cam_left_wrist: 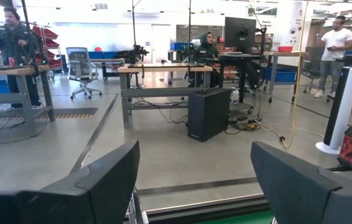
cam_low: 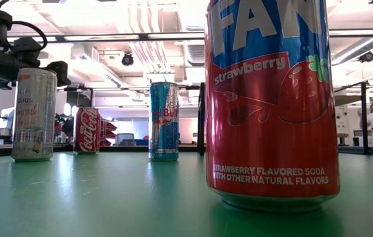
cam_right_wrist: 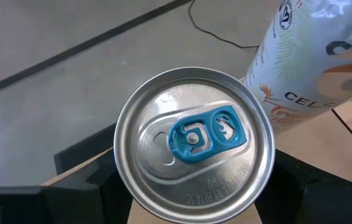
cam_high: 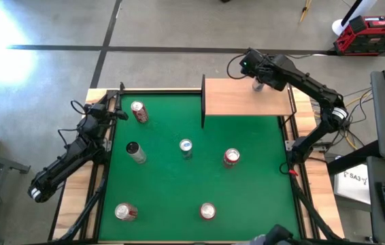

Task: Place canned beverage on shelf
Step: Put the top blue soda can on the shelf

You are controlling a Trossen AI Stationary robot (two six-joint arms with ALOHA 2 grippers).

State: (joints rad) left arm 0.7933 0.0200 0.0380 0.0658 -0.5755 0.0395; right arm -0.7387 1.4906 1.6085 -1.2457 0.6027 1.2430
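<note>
Tabletop: green hard-looking sheet, smooth, faintly shiny.
Shelf: light tan wood board, smooth, matt, with thin dark metal frame.
Silver can: bare brushed metal lid, satin sheen, with a glossy blue pull tab.
White can: printed metal wall, smooth and glossy.
Strawberry soda can: red and blue printed metal, glossy, with bare metal bottom rim.
Right gripper: dark matt plastic fingers.
Floor: grey concrete, smooth, faintly shiny.
</note>
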